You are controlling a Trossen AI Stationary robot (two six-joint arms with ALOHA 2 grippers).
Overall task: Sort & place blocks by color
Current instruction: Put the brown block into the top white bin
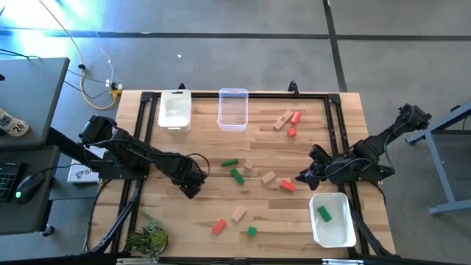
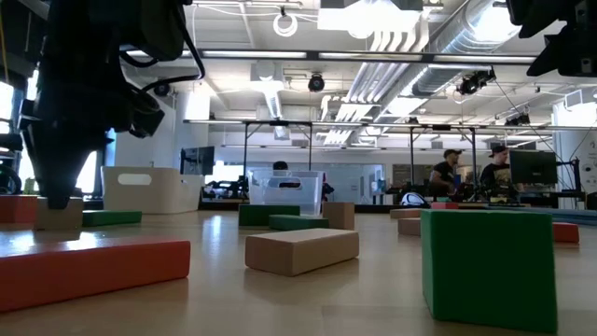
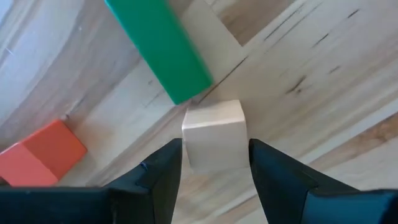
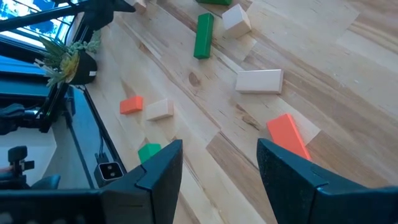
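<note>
Wood cube [image 3: 214, 132] between wide left jaws, untouched; right jaws wide, empty.

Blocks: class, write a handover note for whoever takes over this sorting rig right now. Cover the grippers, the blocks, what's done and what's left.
Left gripper: open, fingers on either side of a plain cube beside a green bar; not closed on it.
Right gripper: open, holding nothing, over the table near a red block.
Done: one green block lies in the near tub.
Left: the other green, red and plain blocks lie loose on the table, unsorted. The far white tub and clear tub show no blocks.
</note>
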